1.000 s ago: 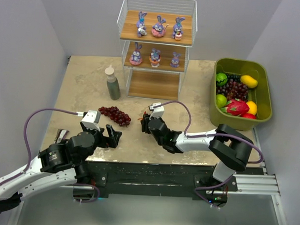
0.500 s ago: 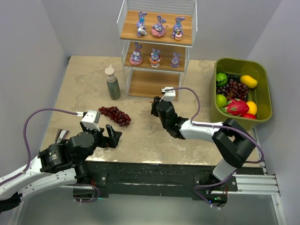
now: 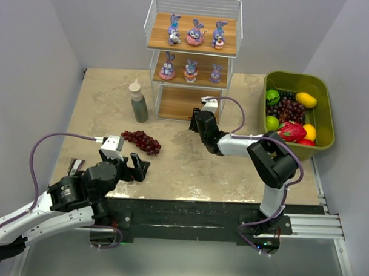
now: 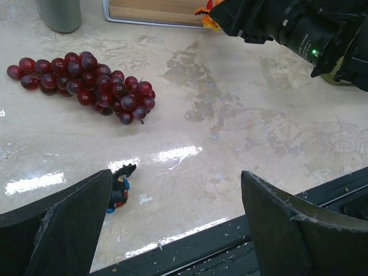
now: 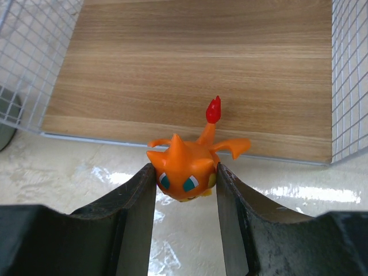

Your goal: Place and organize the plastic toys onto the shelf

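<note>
The right gripper [image 3: 198, 121], pinching the orange creature [image 5: 183, 168] by its head, has swung from mid-table to the open front of the shelf [image 3: 190, 108], just short of its bare bottom board. Six bunnies [image 3: 195, 34] fill the shelf's upper tiers. The left gripper [image 4: 172, 218] waits spread wide, well back from the shelf, with the black bug [image 4: 119, 187] beside it.

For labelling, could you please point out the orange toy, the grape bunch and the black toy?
orange toy [image 5: 183, 171]: right wrist view, its face.
grape bunch [image 4: 86, 81]: left wrist view, middle of the cluster.
black toy [image 4: 119, 187]: left wrist view, its body.
</note>
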